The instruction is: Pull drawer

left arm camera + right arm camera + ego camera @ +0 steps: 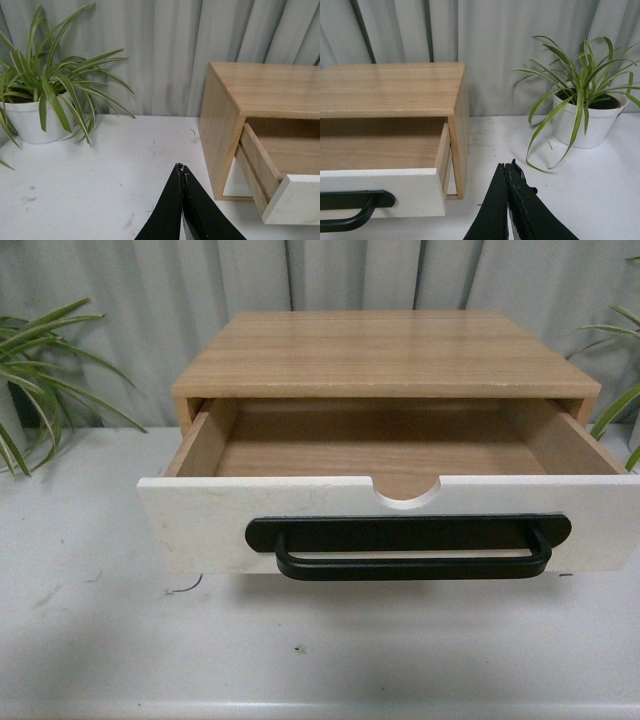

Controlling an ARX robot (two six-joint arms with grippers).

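Drawer [200, 525] sits centre of the white table [300, 660], standing well out of its wooden case [385, 352] toward the near side, inside bare and empty. The white front faces the robot, with a half-round notch [407, 492] in its top edge. The black bar handle [410, 533] has its long axis running left to right across the front, parallel to the near table edge. No arm shows in the front view. Left gripper [181, 169] has its fingers pressed together with nothing between them; it hangs over bare table to the left of the case, and the drawer's left front corner lies to its right and apart from it. Right gripper [506, 167] is likewise closed and empty; it is to the right of the case, the handle's right end showing to its left, not touching. Neither arm is clearly nearer, though only the right wrist view takes in the handle. Judgement: the pull looks largely done; any further draw would come straight toward the near side, square to the bar. A potted plant [50, 90] stands far left and another [580, 90] far right. No brand, label or writing is readable anywhere.
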